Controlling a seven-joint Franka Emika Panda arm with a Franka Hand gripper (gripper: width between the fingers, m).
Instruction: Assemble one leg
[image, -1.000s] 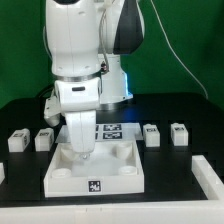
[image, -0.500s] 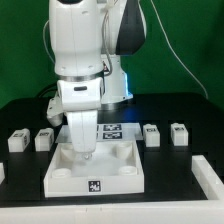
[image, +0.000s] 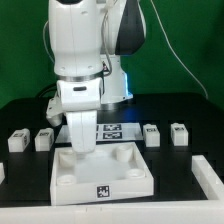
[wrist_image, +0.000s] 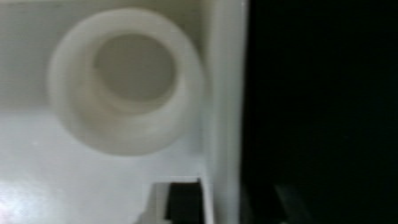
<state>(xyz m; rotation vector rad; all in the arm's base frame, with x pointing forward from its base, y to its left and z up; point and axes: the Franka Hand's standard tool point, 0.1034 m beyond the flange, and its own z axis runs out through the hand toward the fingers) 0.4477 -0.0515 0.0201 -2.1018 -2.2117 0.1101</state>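
four legs lie loose in a row on the black table (image: 190, 115) behind the plate (image: 125, 183): outer-left leg (image: 17, 141), inner-left leg (image: 44, 138), inner-right leg (image: 151, 134), outer-right leg (image: 179, 133); none picked or seated as far as visible, so the task looks barely begun; grab, carry and insert are all left. gripper (image: 80, 151) hangs low over the plate's rear corner on the exterior view's left; jaws hidden by the hand, can't tell if open or closed; no leg seen in it. wrist view shows a round socket (wrist_image: 125, 85) w/ a smooth sloped rim; plate is matte white, prob. plastic, w/ square corners; legs are blocky, white, tagged; marker board (image: 110, 129) lies flat behind.
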